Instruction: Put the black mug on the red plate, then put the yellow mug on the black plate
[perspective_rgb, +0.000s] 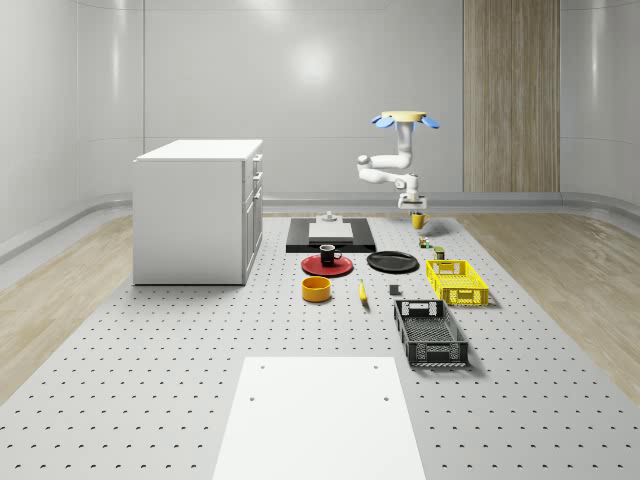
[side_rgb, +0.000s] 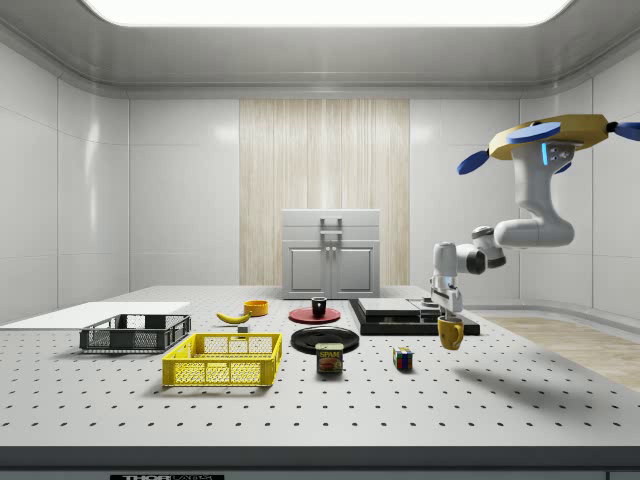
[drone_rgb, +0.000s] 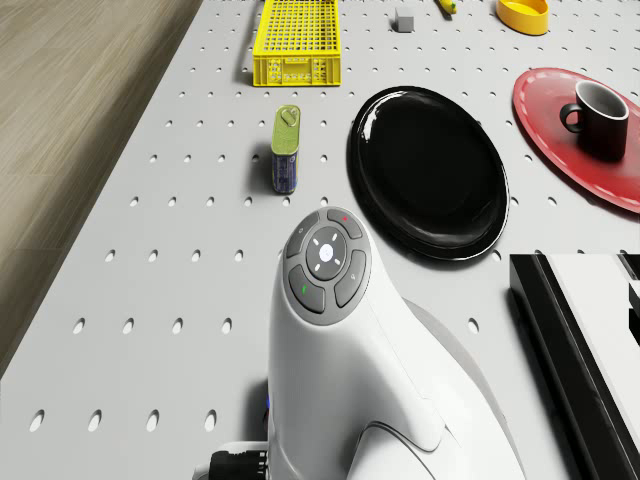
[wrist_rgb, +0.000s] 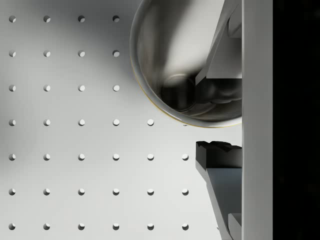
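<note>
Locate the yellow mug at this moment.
The yellow mug hangs in the pincer, lifted off the table, at the side view's right, beyond the black plate in the whole-scene view; the drone hovers above.

Hidden and cut-off items, as I read them

Red plate (drone_rgb: 560, 130) and black tray (drone_rgb: 575, 330) cut by the drone view's edge; arm (drone_rgb: 350, 360) covers table there. Yellow mug (wrist_rgb: 170, 60) rim clipped in wrist view. Small cube (side_rgb: 402, 358) faces too small for me to read

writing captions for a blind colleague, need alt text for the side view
A drone hovers above the table's right end, its arm reaching down with the fingers shut on a yellow mug lifted off the surface. To the left sit a black plate and a black mug on a red plate.
</note>
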